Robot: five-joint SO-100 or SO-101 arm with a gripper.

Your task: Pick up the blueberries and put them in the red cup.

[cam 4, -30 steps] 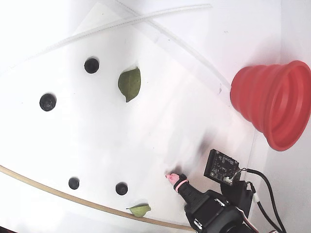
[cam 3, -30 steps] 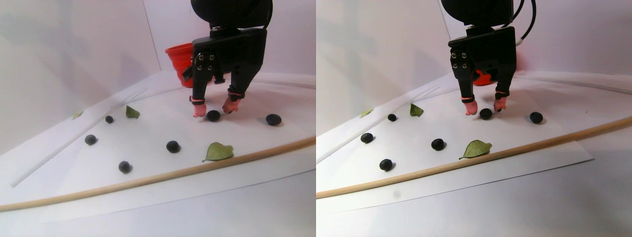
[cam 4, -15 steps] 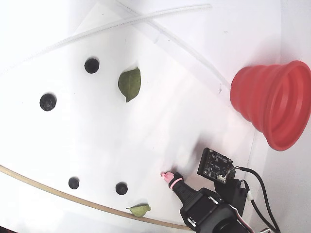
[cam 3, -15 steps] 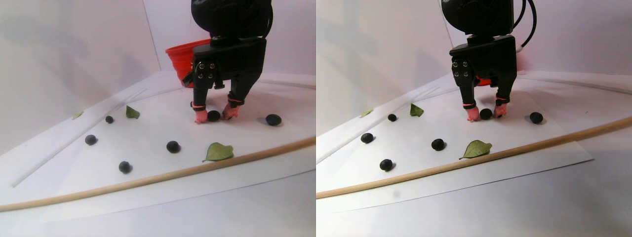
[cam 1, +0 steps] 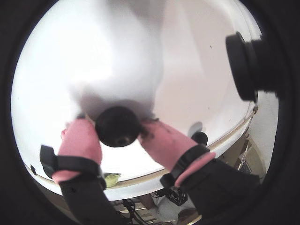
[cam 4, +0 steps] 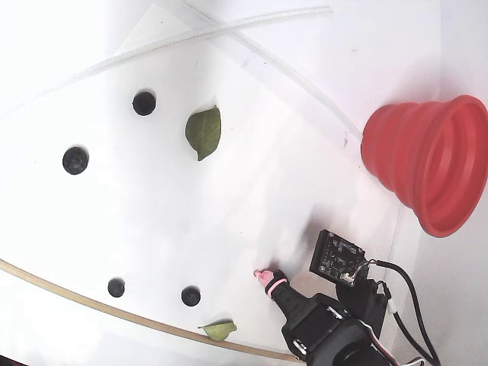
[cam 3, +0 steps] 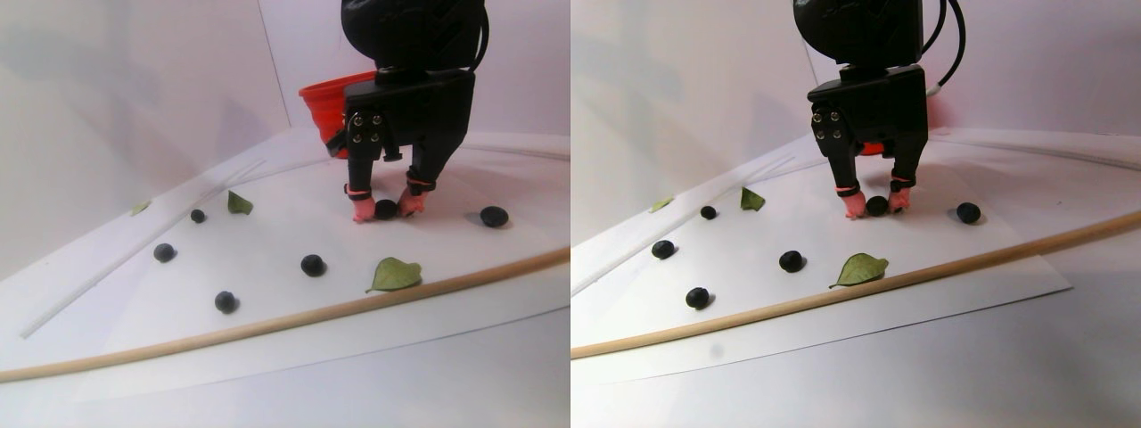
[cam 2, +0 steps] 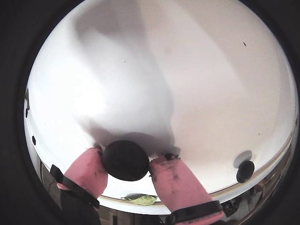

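The claw (cam 2: 125, 164) pinches 1 blueberry (cam 2: 125, 160) between pink fingertips (cam 2: 86, 171) (on the white sheet (cam 3: 267, 241)).

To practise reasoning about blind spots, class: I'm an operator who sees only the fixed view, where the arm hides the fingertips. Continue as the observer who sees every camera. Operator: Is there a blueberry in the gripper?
Observer: Yes. In both wrist views the gripper has a blueberry pinched between its pink fingertips, and both touch it.
Operator: Is it lifted?
Observer: No. In the stereo pair view it sits on the white sheet, with the fingertips down beside it.
Operator: Anything else my view hides?
Observer: Another blueberry lies to the gripper's right in the stereo pair view.
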